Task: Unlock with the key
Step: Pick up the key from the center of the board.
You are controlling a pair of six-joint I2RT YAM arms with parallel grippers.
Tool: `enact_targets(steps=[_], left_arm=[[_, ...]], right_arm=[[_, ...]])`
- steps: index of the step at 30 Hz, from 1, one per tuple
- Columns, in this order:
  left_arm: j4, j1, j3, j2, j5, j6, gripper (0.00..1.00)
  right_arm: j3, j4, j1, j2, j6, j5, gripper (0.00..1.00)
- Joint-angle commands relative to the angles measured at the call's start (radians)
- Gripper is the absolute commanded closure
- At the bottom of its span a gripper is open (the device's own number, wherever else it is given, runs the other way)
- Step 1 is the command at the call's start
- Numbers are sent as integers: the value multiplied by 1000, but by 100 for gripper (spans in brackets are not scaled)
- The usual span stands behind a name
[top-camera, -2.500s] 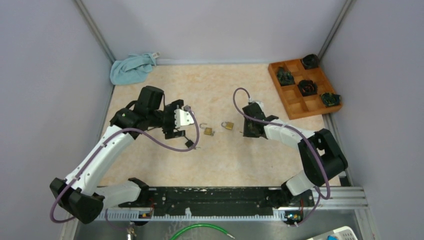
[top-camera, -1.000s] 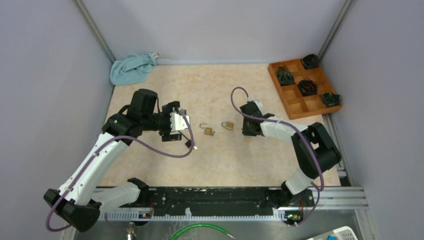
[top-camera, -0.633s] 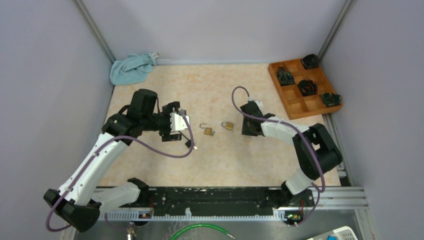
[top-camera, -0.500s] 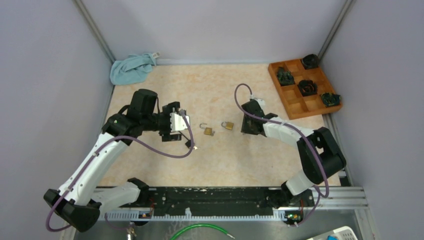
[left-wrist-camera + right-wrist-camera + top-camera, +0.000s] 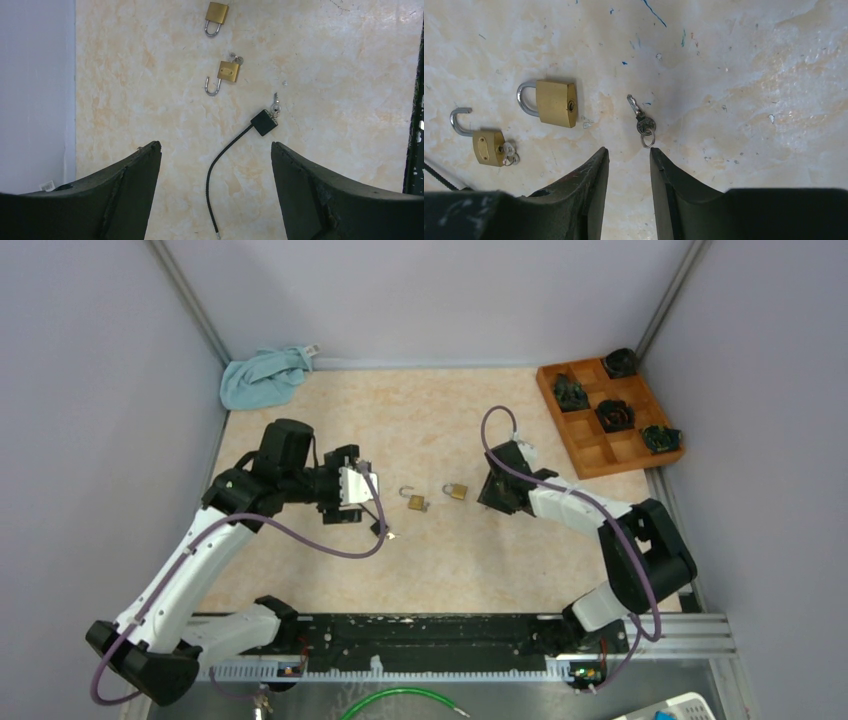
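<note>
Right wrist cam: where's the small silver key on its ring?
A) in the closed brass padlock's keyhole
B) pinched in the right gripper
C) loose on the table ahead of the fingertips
C: the small silver key on its ring lies flat on the table, clear of the right gripper, whose jaws stand apart and empty.

1. No word, number or brand can be read in any view.
2. A small white sticker sits just outside one finger of the left gripper, low against the grey wall; its print is too small to read.
3. The open padlock, ahead of the left gripper on the counter, bears an oval stamp on its brass face, too blurred to make out.
</note>
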Motion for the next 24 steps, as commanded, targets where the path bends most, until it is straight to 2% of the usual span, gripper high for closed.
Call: enact_targets(steps=[1, 13, 21, 24], left_arm=[[-18, 4, 9, -20, 33, 15, 15], [-21, 4, 20, -24, 43, 6, 16], [-21, 4, 32, -22, 58, 5, 16], [-26, 4, 33, -20, 57, 5, 16]], right_arm=[[-8, 14, -2, 25, 73, -17, 62], [-5, 22, -2, 73, 90, 14, 60], [-3, 39, -2, 118, 81, 46, 61], [4, 36, -2, 126, 70, 60, 65]])
